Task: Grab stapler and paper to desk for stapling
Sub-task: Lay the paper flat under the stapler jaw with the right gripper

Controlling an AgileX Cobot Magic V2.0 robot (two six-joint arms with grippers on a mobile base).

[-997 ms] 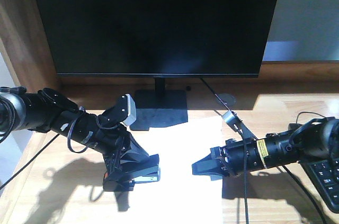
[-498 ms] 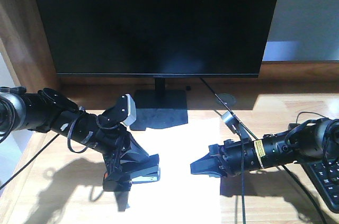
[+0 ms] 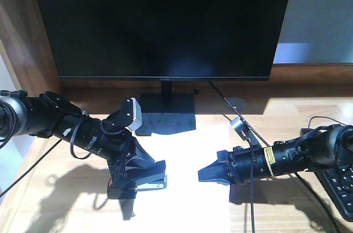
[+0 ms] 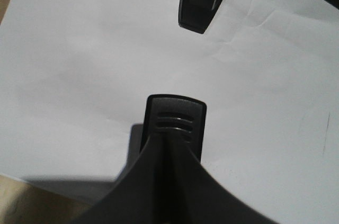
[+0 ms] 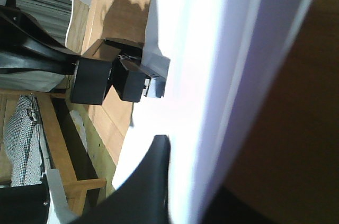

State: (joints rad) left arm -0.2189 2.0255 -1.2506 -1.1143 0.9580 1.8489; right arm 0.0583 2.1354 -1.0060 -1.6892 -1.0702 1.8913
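The black stapler [image 3: 153, 185] is held low over the left edge of the white paper [image 3: 185, 200], which lies on the wood-grain desk [image 3: 60, 208]. My left gripper [image 3: 140, 178] is shut on it. In the left wrist view the stapler's ribbed nose [image 4: 176, 118] sticks out past my closed fingers above the sheet. My right gripper [image 3: 212, 173] reaches in from the right and is shut on the paper's right edge. In the right wrist view the paper [image 5: 201, 49] runs between that gripper's [image 5: 196, 181] dark fingers, with the stapler [image 5: 132, 83] at the far edge.
A large black monitor [image 3: 165, 23] stands behind, its base [image 3: 165, 113] just beyond the paper. A black keyboard [image 3: 343, 189] lies at the right edge. Cables [image 3: 253, 211] hang from the right arm. A brown side panel [image 3: 22, 29] rises at the left.
The right forearm has shifted slightly to the left. Both grippers, the stapler and the paper keep their places.
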